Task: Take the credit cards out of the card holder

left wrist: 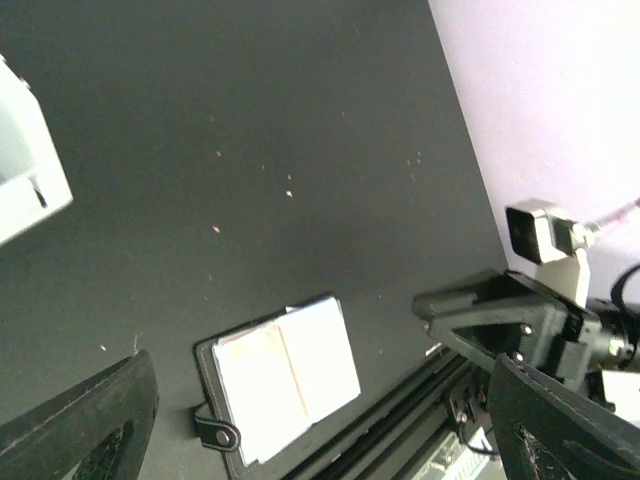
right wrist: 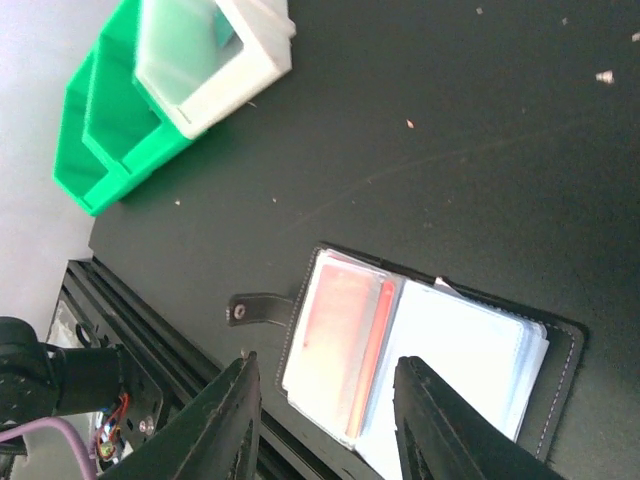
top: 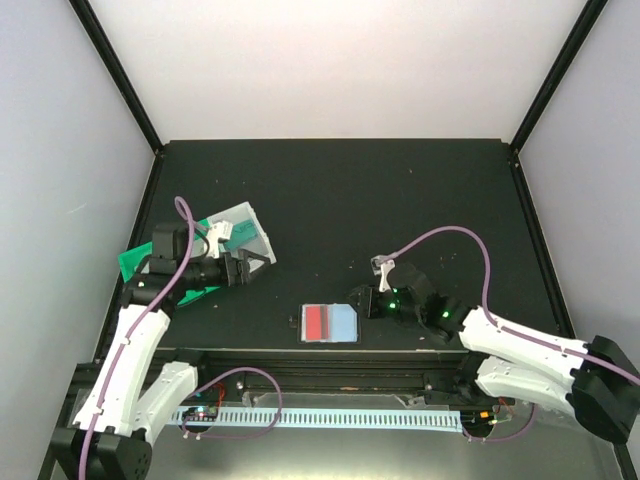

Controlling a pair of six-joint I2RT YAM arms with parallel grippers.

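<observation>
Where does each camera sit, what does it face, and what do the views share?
Top external: above and behind, looking down on the table; left arm and right arm show.
Left wrist: on the left arm, facing the card holder and right arm; own fingers at the bottom corners.
Right wrist: above the card holder, green tray beyond; own fingers below.
Shared: all show the card holder.

The card holder (top: pixel 330 323) lies flat near the front edge of the worktop (top: pixel 400 190), with bare surface to its left, right and behind. My right tool (top: pixel 366 300) hangs at its right rear corner, and my left tool (top: pixel 256 266) is well apart to the left. The green-and-clear tray (top: pixel 240 225) blocks the left side, just behind my left tool. The worktop's back half offers open passage.
</observation>
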